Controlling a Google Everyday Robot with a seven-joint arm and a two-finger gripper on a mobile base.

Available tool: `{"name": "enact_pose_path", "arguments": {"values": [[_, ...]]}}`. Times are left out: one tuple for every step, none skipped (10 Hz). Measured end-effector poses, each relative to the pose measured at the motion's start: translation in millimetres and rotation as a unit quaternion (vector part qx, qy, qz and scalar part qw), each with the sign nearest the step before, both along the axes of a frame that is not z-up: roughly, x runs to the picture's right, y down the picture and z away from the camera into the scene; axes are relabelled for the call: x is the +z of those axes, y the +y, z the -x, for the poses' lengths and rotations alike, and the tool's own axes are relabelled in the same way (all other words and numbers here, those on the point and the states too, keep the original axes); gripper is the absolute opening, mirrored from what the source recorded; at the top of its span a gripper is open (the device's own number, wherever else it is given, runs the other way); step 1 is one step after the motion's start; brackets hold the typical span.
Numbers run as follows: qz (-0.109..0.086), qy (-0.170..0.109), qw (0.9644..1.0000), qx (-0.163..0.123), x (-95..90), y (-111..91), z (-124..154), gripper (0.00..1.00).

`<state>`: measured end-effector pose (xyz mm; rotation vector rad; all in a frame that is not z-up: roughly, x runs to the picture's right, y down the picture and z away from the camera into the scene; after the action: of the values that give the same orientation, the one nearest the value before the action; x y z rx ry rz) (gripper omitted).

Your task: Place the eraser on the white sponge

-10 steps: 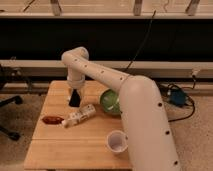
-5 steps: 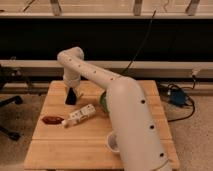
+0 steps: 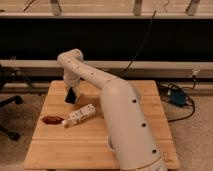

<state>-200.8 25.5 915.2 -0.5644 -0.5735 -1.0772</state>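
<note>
My gripper (image 3: 71, 95) is a dark shape hanging low over the back left part of the wooden table (image 3: 55, 150), at the end of the white arm (image 3: 120, 115) that crosses the middle of the view. I cannot make out the black eraser as a separate thing at or under the gripper. The white sponge is not visible; the arm or gripper may be hiding it.
A long white bar with dark dots (image 3: 80, 114) lies just in front of the gripper. A reddish-brown oblong object (image 3: 52, 120) lies to its left. The arm covers the table's right half. A blue box with cables (image 3: 178, 97) sits on the floor to the right.
The arm has swung further left and nearer the camera, now covering the green bowl and the white cup. The gripper has shifted left, toward the table's back left.
</note>
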Motion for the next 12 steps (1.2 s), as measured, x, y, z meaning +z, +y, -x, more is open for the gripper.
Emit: {"name": "enact_pose_path", "arguments": {"values": [[0.000,0.005,1.0000,0.006,4.8,-2,0,0.80],[0.000,0.011,0.9998,0.014,11.0,-5,1,0.80],[0.002,0.017,0.9996,0.020,15.2,-7,0,0.80],[0.003,0.021,0.9994,0.027,18.1,-9,0,0.80],[0.002,0.024,0.9992,0.031,20.3,-11,0,0.80],[0.000,0.026,0.9991,0.035,22.1,-13,-1,0.80],[-0.003,0.027,0.9989,0.038,23.1,-15,-1,0.80],[-0.006,0.027,0.9988,0.040,22.3,-18,-2,0.80],[-0.010,0.028,0.9986,0.044,20.7,-21,-5,0.80],[-0.019,0.029,0.9982,0.050,13.6,-30,-15,0.80],[-0.026,0.030,0.9977,0.054,5.8,-38,-27,0.80],[-0.035,0.031,0.9976,0.051,-0.5,-44,-33,0.80]]}}
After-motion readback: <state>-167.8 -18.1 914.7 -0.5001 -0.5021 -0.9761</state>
